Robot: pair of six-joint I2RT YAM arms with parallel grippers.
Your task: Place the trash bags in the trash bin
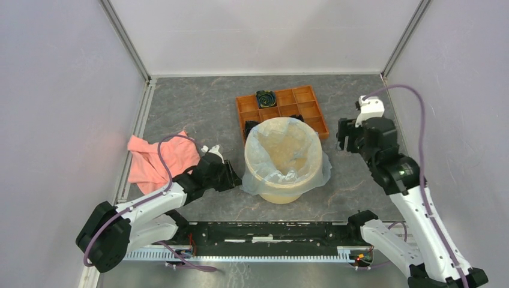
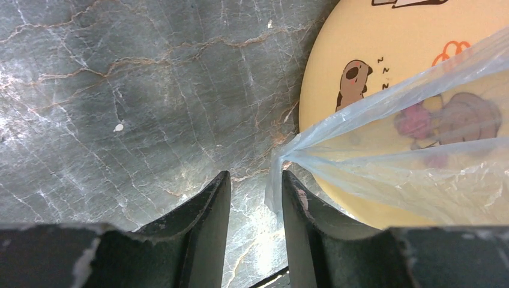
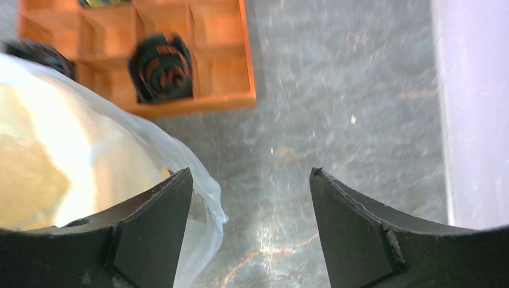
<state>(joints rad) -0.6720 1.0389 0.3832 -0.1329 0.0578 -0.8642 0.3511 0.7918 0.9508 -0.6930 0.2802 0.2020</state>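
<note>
One bag overhangs bin rim — both sides.

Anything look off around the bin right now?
Yes: the bag lines the bin unevenly. Its edge hangs outside the wall, nearly to the table on the left arm's side, where it is drawn to a point beside the open left gripper. A pink cloth lies crumpled at the table's left edge.

1x bag; 1x bin; 1x tray; 1x cloth
</note>
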